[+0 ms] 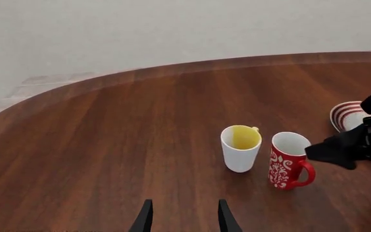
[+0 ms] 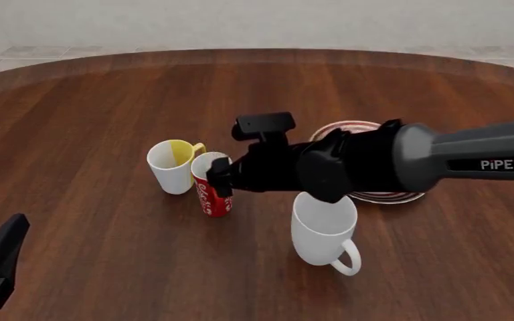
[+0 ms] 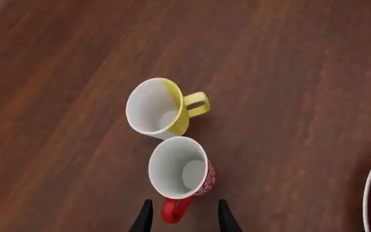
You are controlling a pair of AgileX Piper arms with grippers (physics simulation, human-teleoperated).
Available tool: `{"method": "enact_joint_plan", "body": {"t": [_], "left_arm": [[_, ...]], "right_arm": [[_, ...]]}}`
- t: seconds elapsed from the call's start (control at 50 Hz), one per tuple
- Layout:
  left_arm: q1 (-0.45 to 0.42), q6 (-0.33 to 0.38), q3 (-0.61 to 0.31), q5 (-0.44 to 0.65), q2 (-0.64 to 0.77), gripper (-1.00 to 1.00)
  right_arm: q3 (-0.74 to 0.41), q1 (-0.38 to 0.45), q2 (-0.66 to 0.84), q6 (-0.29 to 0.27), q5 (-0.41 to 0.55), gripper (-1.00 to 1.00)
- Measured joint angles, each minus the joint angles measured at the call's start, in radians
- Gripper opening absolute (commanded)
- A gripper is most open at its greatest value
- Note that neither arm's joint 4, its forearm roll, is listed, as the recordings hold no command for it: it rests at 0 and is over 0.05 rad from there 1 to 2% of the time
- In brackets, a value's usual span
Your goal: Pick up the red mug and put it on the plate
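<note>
- Small narrow red mug with white swirl pattern (image 3: 180,173): upright on the table, just beside the white-and-yellow mug (image 3: 158,107); probably rigid, light, glazed and slippery; best held at its handle or rim.
- Right hand (image 3: 181,216): open, empty, straddling the red handle.
- Left hand (image 1: 183,216): open, empty.
- Dark polished wooden table (image 2: 78,100); red-striped round white plate (image 2: 391,196) near; pale wall behind.

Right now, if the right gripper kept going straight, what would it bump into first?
Probably the red mug. The right gripper is open with its fingers either side of the mug's handle, so the handle would likely be met first. Depth is hard to judge.
</note>
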Motion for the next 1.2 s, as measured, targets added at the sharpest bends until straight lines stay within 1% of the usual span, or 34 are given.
{"method": "enact_joint_plan", "body": {"t": [0.32, 0.68, 1.2], "left_arm": [[-0.003, 0.001, -0.003, 0.001, 0.0, 1.0], [-0.006, 0.002, 0.004, -0.005, 0.0, 1.0], [-0.004, 0.0, -0.004, 0.003, 0.0, 1.0]], "right_arm": [[-0.025, -0.011, 0.049, -0.01, -0.006, 1.0], [-0.024, 0.028, 0.076, 0.013, -0.016, 1.0], [-0.024, 0.025, 0.119, 0.034, -0.036, 1.0]]}}
